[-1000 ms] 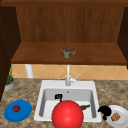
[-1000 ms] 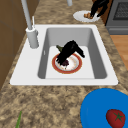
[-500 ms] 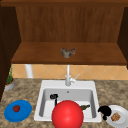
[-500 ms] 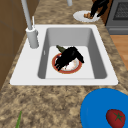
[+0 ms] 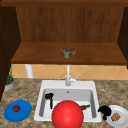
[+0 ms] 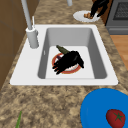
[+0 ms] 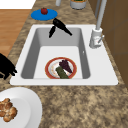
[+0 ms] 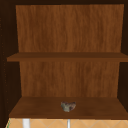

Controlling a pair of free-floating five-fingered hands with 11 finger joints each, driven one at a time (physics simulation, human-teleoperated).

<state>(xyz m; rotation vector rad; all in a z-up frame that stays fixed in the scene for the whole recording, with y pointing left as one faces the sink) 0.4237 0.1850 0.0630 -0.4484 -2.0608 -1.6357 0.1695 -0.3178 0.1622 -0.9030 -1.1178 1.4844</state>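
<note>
The left hand (image 7: 59,25) hung over the left end of the sink (image 7: 62,81), fingers straight and loose, holding nothing. The red-rimmed plate (image 7: 51,70) lay flat on the basin floor towards the right end, well apart from it, bearing a green piece (image 7: 62,73) and a purple piece (image 7: 65,65). It looked stiff, brittle and probably slick; the bare rim seemed the best hold (kept level, since the food sat loose). The basin walls closed in, the faucet (image 7: 96,37) stood at the back edge, and upward was open. The right hand (image 5: 105,110) idled at the white plate (image 5: 122,112) on the counter's right end.
</note>
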